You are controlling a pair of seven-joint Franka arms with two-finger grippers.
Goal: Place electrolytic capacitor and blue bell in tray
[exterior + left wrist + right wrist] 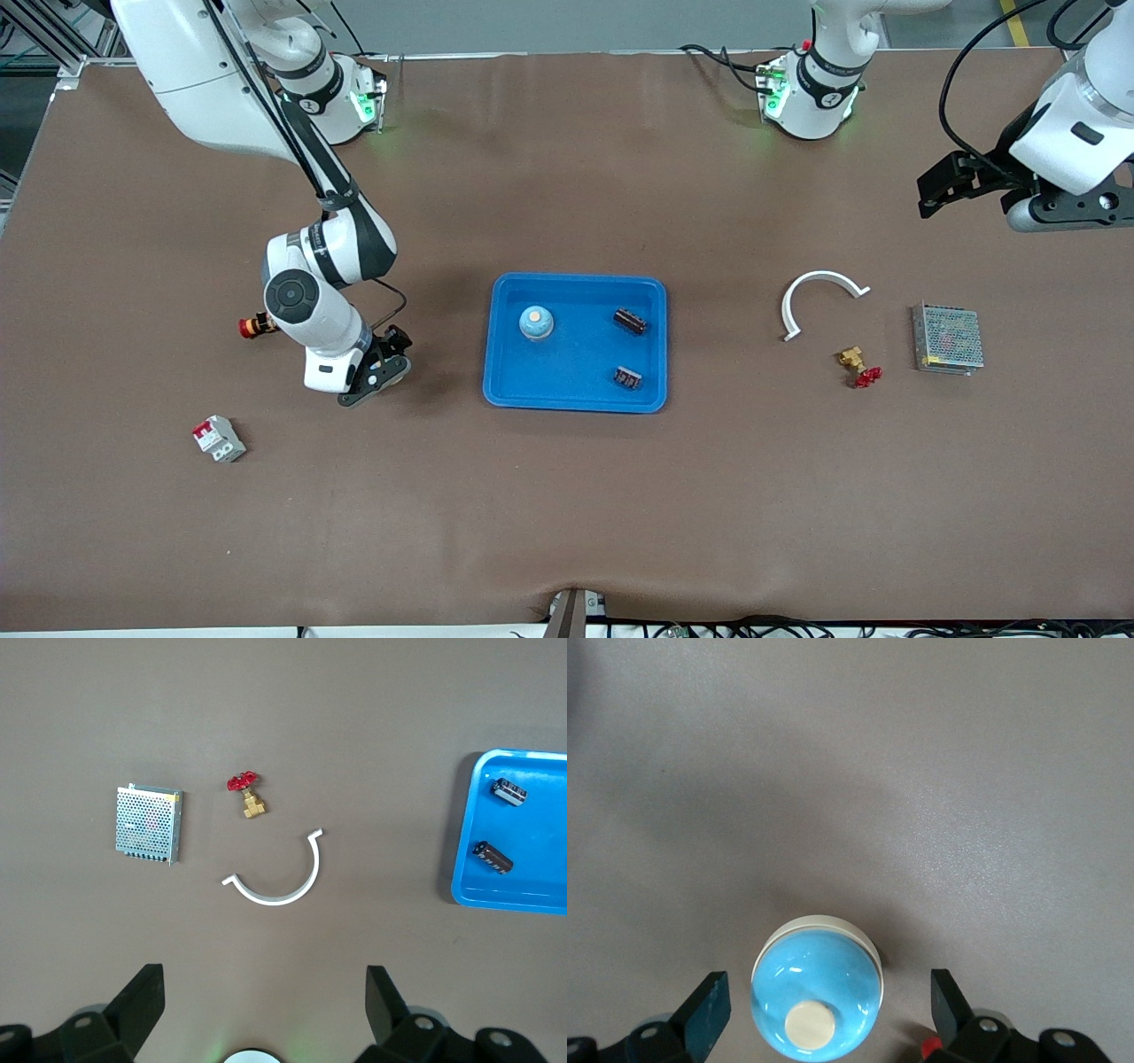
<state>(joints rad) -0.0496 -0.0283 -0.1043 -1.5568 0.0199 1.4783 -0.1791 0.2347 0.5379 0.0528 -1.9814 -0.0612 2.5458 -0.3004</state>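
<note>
A grey-and-red breaker (218, 439) and a red button (252, 326) are seen on the table at the right arm's end. The right gripper (376, 372) is held low beside the tray (576, 399), fingers spread and empty. This is judged to be for taking a second bell (817, 981), which is shown on bare table between them in the right wrist view only; in the front view it is hidden under the arm. Inside the tray a blue bell (536, 322) and two capacitors (630, 321) are already laid. The left gripper (266, 992) is held high over its own end, released and waiting, with a white clip (275, 877), a brass valve (251, 801) and a mesh box (149, 823) seen beneath.
</note>
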